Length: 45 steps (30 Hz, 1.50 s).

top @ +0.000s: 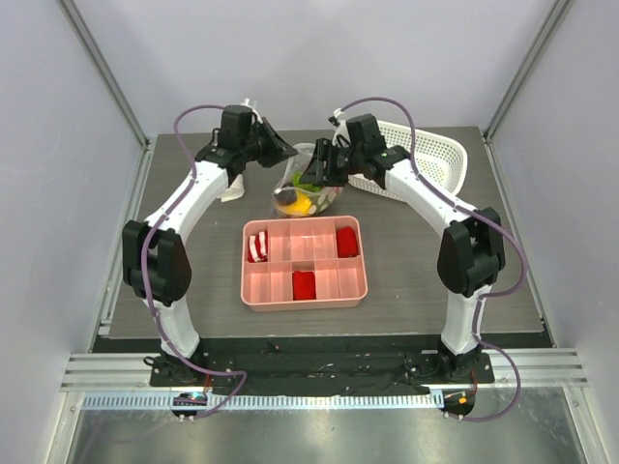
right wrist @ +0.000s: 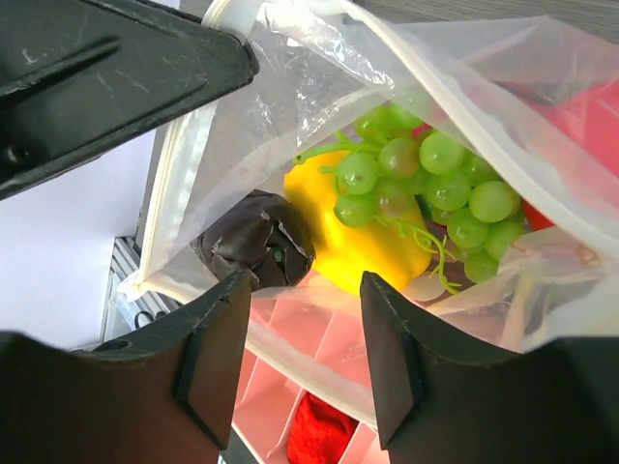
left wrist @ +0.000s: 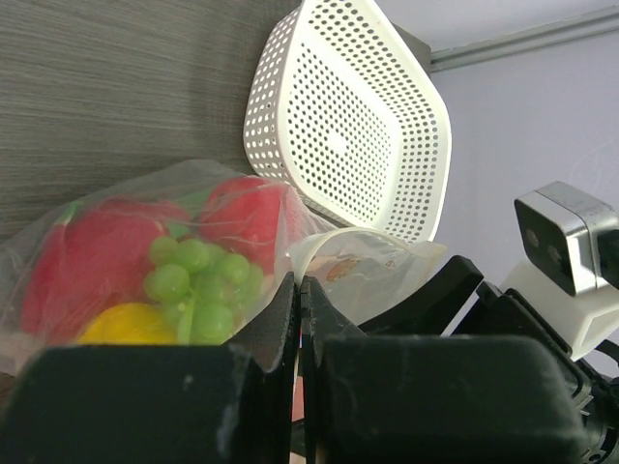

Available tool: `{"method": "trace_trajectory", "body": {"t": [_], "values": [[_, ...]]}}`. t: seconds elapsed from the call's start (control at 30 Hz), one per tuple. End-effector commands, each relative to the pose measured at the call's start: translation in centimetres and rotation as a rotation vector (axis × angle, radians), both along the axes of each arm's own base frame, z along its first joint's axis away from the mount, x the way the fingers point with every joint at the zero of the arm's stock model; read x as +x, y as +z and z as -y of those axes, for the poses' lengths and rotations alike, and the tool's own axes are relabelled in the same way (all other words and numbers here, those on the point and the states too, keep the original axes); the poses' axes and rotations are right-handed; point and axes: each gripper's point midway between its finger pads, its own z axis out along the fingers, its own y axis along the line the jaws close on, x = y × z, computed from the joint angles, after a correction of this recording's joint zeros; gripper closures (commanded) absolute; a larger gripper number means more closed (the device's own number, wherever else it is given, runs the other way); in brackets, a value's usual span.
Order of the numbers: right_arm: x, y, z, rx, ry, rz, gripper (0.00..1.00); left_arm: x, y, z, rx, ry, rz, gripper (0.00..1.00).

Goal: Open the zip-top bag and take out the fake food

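The zip-top bag (top: 311,182) hangs above the table between my two grippers, its mouth spread open. My left gripper (top: 288,152) is shut on the bag's edge; in the left wrist view (left wrist: 300,282) the plastic is pinched between the closed jaws. The fake food shows inside: red pieces (left wrist: 97,256), green grapes (left wrist: 198,275) and the yellow pepper (left wrist: 126,327). My right gripper (top: 320,172) is open at the bag's mouth (right wrist: 308,282). The near lip with the zip strip (right wrist: 319,372) runs between its fingers. Grapes (right wrist: 426,174), the yellow pepper (right wrist: 358,232) and a dark piece (right wrist: 253,242) lie just beyond.
A pink compartment tray (top: 303,287) with red blocks and a striped piece lies right below the bag. A white perforated basket (top: 430,159) stands at the back right. A white cloth (top: 231,189) lies under the left arm.
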Motion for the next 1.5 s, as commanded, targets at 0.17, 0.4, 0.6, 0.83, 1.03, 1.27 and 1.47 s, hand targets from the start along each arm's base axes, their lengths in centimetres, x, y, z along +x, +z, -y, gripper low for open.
{"method": "trace_trajectory", "body": {"t": [0.17,0.4,0.6,0.83,1.03,1.27,1.47], "values": [[-0.9,0.8,-4.0,0.028,0.117,0.053,0.42,-0.5,3.9,0.1,-0.050,-0.016,0.092,1.00],[-1.9,1.8,-4.6,0.053,0.160,0.073,0.31,-0.5,3.9,0.2,-0.051,-0.020,0.093,1.00],[-1.6,1.3,-5.2,0.078,0.144,0.042,0.29,-0.5,3.9,0.3,-0.053,-0.017,0.090,1.00],[-0.7,0.5,-6.2,0.086,0.125,0.130,0.28,-0.9,4.1,0.8,-0.055,-0.022,0.093,1.00],[-0.5,-0.4,-7.0,0.063,0.117,0.170,0.35,-1.1,4.1,0.9,-0.051,-0.020,0.093,1.00],[-0.5,0.3,-6.1,0.046,0.082,0.196,0.73,-1.4,3.9,0.5,-0.039,-0.012,0.093,1.00],[-0.4,2.7,-3.5,0.024,0.005,0.242,0.82,-1.7,3.8,0.2,-0.021,-0.010,0.096,1.00]]}}
